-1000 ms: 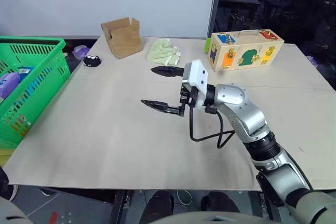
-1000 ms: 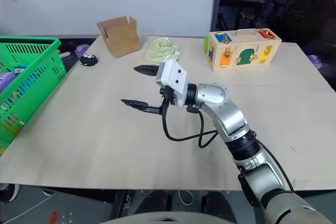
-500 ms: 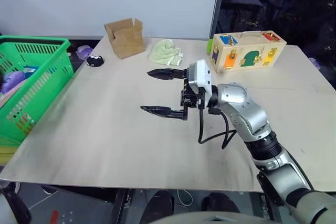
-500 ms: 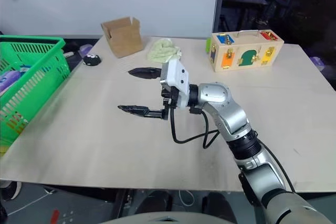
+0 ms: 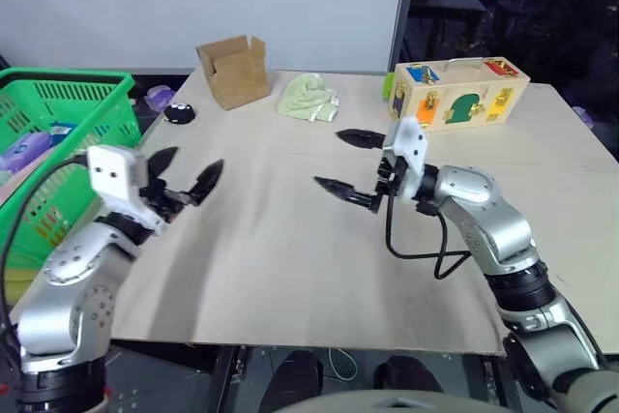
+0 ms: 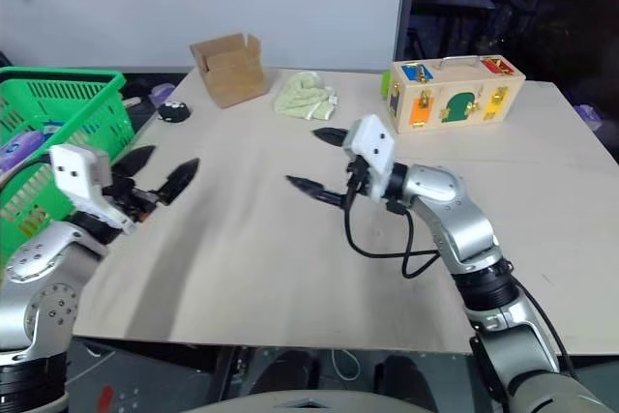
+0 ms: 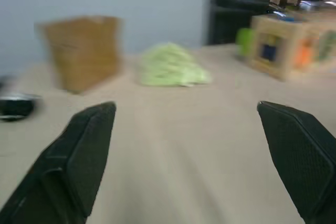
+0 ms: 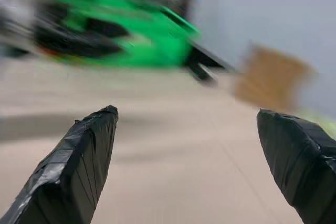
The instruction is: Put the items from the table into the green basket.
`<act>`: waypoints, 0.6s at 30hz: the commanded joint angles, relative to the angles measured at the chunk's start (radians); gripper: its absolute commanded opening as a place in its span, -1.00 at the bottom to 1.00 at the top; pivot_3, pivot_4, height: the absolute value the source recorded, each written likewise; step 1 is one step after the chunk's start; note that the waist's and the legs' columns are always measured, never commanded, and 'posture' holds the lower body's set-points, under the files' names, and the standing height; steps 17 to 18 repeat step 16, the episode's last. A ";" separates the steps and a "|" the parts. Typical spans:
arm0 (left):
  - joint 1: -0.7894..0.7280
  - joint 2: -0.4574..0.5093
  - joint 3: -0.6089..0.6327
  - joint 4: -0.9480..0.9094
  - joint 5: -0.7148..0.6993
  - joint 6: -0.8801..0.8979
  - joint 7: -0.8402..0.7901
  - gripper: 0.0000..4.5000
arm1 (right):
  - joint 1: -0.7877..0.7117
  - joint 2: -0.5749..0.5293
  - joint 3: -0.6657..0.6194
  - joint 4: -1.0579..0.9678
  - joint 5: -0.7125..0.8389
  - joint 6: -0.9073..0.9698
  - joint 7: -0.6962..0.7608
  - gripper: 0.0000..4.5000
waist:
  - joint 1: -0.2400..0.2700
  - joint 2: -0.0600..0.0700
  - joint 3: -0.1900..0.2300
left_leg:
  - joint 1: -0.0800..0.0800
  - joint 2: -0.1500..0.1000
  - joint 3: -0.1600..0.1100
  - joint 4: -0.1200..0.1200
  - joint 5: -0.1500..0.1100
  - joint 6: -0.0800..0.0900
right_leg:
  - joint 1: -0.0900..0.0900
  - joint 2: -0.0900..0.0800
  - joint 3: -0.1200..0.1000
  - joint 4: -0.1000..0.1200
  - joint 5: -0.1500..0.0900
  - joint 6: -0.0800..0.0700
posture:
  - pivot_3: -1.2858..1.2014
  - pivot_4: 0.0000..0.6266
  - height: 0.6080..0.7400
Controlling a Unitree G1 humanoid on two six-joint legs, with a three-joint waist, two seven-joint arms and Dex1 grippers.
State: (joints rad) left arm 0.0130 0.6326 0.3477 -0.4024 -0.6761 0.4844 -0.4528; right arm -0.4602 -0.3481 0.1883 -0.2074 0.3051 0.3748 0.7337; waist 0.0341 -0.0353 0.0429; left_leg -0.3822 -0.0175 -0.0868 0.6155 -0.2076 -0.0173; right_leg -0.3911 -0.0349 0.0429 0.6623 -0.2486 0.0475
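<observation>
left gripper (image 5: 187,169): fingers spreading wide, gripping nothing — hovering over table (image 5: 271,268)
right gripper (image 5: 350,162): jaws gaping, empty
green basket (image 5: 58,128): sitting just beside left gripper, off the table's edge
items: lying inside basket — hard to tell apart

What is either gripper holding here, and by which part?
Nothing. The left gripper and the right gripper both hover over the table with jaws open and empty.
</observation>
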 commanded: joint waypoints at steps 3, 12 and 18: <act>0.001 -0.005 -0.070 -0.136 -0.080 0.112 -0.008 0.98 | 0.154 -0.136 -0.129 -0.140 -0.081 0.067 -0.110 1.00 | -0.019 0.004 -0.001 | -0.001 0.001 0.000 0.000 0.000 0.000 | 0.000 0.001 0.000 0.000 0.000 -0.001 | 0.04 -1.00 1.00; 0.099 0.018 -0.046 -0.182 -0.044 0.141 -0.018 0.98 | 0.291 -0.250 -0.249 -0.197 -0.055 0.095 -0.108 1.00 | -0.063 0.008 -0.001 | 0.005 0.004 0.005 0.001 0.000 0.001 | 0.004 0.004 0.004 -0.001 -0.004 0.000 | 0.04 -1.00 1.00; 0.133 0.002 -0.050 -0.207 -0.024 0.134 0.004 0.98 | 0.299 -0.252 -0.269 -0.183 -0.050 0.090 -0.113 1.00 | -0.062 0.008 -0.001 | 0.005 0.004 0.004 0.001 0.000 0.001 | 0.005 0.004 0.004 -0.002 -0.005 0.000 | 0.04 -1.00 1.00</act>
